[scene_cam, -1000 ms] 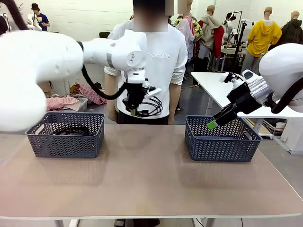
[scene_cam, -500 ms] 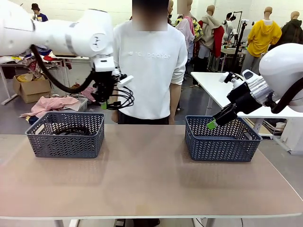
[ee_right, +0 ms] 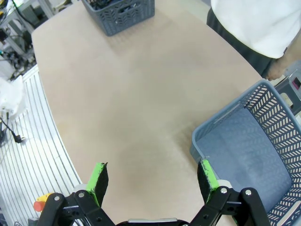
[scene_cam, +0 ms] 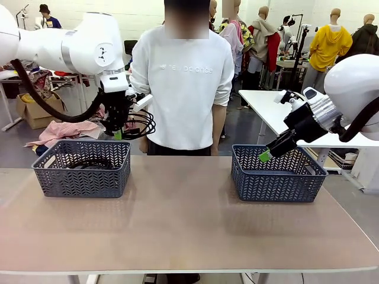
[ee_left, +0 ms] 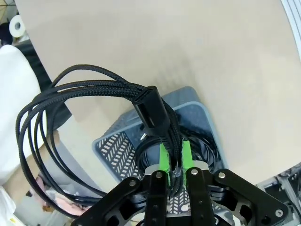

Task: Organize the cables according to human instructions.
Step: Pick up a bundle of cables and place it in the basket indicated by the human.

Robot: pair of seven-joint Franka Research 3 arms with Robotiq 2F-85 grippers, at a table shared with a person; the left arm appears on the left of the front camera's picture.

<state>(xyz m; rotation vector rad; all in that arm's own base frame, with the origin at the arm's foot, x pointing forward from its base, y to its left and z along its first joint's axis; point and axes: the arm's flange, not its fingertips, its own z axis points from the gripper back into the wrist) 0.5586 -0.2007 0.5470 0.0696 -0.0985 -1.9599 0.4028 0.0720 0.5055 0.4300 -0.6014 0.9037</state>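
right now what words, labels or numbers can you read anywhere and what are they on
"new balance", in faint pale letters across the chest of the person's white sweatshirt; only partly legible.
No print readable on either basket, the held cable, the arms or the table.

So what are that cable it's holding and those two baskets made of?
The cable in the left gripper looks sheathed in woven black fabric: a matte braided texture shows. Its plug looks like smooth, semi-gloss plastic. Both baskets seem to be moulded grey-blue plastic, with uniform herringbone cut-outs.
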